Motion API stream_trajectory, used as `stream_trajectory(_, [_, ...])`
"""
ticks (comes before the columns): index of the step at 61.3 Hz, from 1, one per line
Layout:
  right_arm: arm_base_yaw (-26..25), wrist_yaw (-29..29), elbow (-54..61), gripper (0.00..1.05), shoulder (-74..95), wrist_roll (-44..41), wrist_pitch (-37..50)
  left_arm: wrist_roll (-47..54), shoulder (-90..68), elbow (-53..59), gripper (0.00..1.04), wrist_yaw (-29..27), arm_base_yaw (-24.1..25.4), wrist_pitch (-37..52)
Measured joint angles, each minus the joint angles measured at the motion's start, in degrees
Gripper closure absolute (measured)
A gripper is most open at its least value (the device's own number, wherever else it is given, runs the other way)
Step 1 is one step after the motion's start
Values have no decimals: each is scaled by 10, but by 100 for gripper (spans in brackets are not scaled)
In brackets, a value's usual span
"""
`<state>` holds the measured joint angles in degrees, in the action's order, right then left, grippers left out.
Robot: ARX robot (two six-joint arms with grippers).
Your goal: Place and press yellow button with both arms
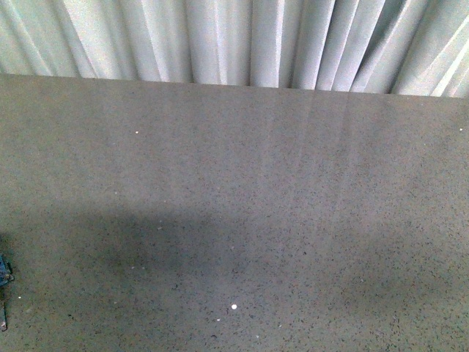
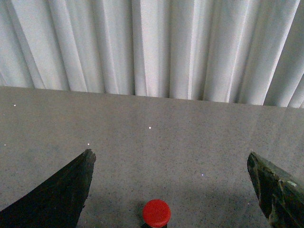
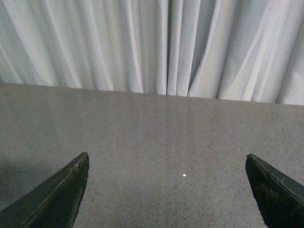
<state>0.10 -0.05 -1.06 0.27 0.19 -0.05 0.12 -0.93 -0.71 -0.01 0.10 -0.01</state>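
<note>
Red-capped button (image 2: 156,212) between wide-spread left gripper (image 2: 170,159) jaws, untouched, right gripper (image 3: 166,159) jaws wide too, empty

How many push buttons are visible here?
1. A red-capped button sits on the table between the fingers of the open left gripper, left wrist view only. Others may be hidden.

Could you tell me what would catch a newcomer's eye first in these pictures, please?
The brightest spot of colour is a round red button on the grey speckled table, seen in the left wrist view between the wide-open fingers of the left gripper. The right gripper is open as well, above the same table. A white pleated curtain hangs behind the table in every view.
</note>
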Motion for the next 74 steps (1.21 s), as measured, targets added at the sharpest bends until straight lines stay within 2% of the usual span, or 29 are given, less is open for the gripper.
stream_trajectory(50, [0, 0, 0, 9, 0, 0, 0, 0, 0, 0, 9, 0, 0, 0])
stream_trajectory(54, [0, 1, 0, 9, 0, 0, 0, -58, -72, -45, 9, -50, -17, -104])
stream_trajectory(56, [0, 0, 0, 9, 0, 0, 0, -81, -123, -63, 9, -64, -18, -113])
stream_trajectory(60, [0, 0, 0, 9, 0, 0, 0, -121, -283, -92, 9, -73, -9, -35])
stream_trajectory(67, [0, 1, 0, 9, 0, 0, 0, -122, -491, -133, 9, -81, 21, 108])
stream_trajectory(74, [0, 0, 0, 9, 0, 0, 0, -116, -575, -143, 9, -89, 34, 174])
